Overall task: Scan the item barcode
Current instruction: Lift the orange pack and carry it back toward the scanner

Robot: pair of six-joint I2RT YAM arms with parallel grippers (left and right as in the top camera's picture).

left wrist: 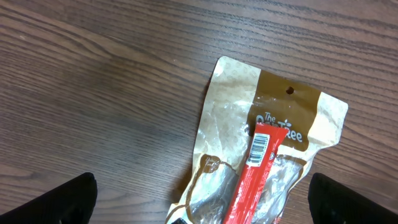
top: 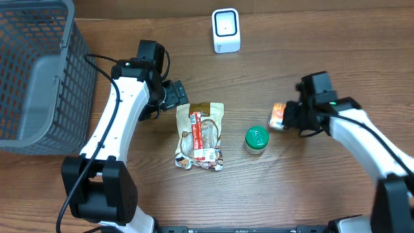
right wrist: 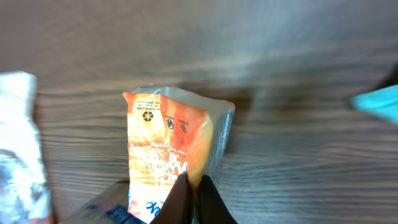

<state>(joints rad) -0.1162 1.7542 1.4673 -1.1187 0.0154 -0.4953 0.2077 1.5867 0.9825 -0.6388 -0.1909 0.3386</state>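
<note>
Gripping the packet (top: 278, 116) in the right tool (top: 286, 118), jaws closed narrow on its lower edge. Orange and crinkled, upright, right of the jar (top: 257, 139) and apart from it; lifted or resting on the worktop (top: 310, 52), hard to tell. Well apart from the scanner (top: 226, 30) at the far edge. Left tool (top: 178, 97) spread wide, holding nothing, over the top end of the pouch (top: 211, 111). On that pouch, a red bar (top: 202, 133). At far left, a basket (top: 32, 77).
</note>
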